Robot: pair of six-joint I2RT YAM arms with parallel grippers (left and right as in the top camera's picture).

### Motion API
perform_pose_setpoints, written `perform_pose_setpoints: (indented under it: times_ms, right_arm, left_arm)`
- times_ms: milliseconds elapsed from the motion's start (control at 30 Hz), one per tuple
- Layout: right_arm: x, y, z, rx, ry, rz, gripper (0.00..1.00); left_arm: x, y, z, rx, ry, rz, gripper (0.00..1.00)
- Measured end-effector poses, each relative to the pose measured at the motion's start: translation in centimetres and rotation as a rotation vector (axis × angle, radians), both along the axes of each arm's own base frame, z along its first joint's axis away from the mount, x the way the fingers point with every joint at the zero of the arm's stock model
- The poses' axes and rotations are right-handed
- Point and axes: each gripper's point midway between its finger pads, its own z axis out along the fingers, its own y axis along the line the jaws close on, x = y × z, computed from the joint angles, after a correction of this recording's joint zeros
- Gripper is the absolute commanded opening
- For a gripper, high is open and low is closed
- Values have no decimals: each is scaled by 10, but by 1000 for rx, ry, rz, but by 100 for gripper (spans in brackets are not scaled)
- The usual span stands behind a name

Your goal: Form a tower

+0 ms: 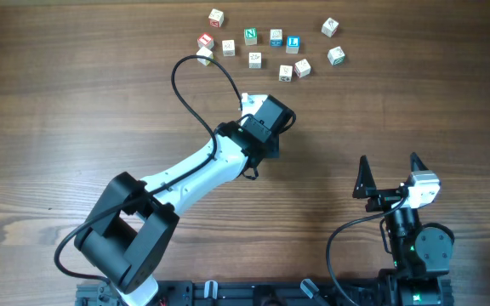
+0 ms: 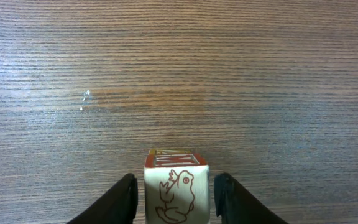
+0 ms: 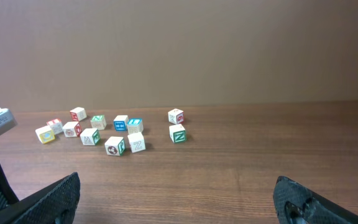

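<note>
Tower (image 2: 176, 193): only the top cube shows, bird outline facing, red letter on top, mid-table between the fingers of the left gripper (image 2: 175, 179), jaws slightly apart, a narrow gap each side. Right gripper (image 1: 389, 158): jaws wide apart, empty, well apart from it. Loose letter cubes (image 1: 254, 59): scattered at the far side of the table (image 1: 75, 102).

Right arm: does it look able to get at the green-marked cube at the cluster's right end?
Probably yes. Bare table lies between the open right tool and that cube, and the left arm is off to the side. Whether it stretches that far I cannot tell.
</note>
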Motion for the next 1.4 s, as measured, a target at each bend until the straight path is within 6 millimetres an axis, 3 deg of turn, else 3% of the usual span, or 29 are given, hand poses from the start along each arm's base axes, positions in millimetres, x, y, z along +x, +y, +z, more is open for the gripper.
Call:
perform_pose_setpoints:
  times_ms: [133,167,233,367,433,467,600,667,700,733,767,833,867,933,1000,1167,1200,1267,1333,1400]
  right_arm:
    - [0,0,0,0,0,0,100]
    - [0,0,0,0,0,0,100]
    - [0,0,0,0,0,0,100]
    - [0,0,0,0,0,0,100]
    - [0,0,0,0,0,0,100]
    - [0,0,0,0,0,0,100]
    - [0,0,0,0,0,0,100]
    - [0,0,0,0,0,0,100]
    - [0,0,0,0,0,0,100]
    - [0,0,0,0,1,0,100]
    - [0,0,0,0,0,0,100]
    - [0,0,0,0,0,0,100]
    - [0,0,0,0,0,0,100]
    - [0,0,0,0,0,0,100]
    - [0,0,0,0,0,0,100]
    - [0,0,0,0,0,0,100]
    - [0,0,0,0,0,0,100]
    - [0,0,0,0,0,0,100]
    - [0,0,0,0,0,0,100]
    - [0,0,0,0,0,0,100]
  left_arm:
    - [0,0,0,3,0,-6,84]
    - [0,0,0,0,0,-1,86]
    - [0,0,0,3,0,-6,99]
    - [6,-4,4,-9,-26,-22,100]
    - [17,-6,17,-1,-56,-58,100]
    - [31,-8,36,-6,-92,-72,100]
    - [113,0,165,-99,-362,-87,100]
    - [138,16,194,-129,-447,-78,100]
    - [153,25,194,-138,-467,-79,100]
    - [161,29,184,-135,-461,-79,100]
    - [183,21,163,-147,-478,-88,100]
    - [202,8,107,-139,-438,-106,100]
    - [206,3,68,-126,-390,-117,100]
    - [211,-2,17,-116,-343,-122,100]
    - [214,-3,-9,-117,-326,-113,100]
    - [220,-6,-32,-127,-331,-103,97]
    - [221,-6,-35,-128,-332,-103,92]
    - [226,-7,-39,-131,-355,-99,70]
    - [227,-7,-41,-131,-362,-92,63]
    - [231,-6,-40,-131,-379,-81,46]
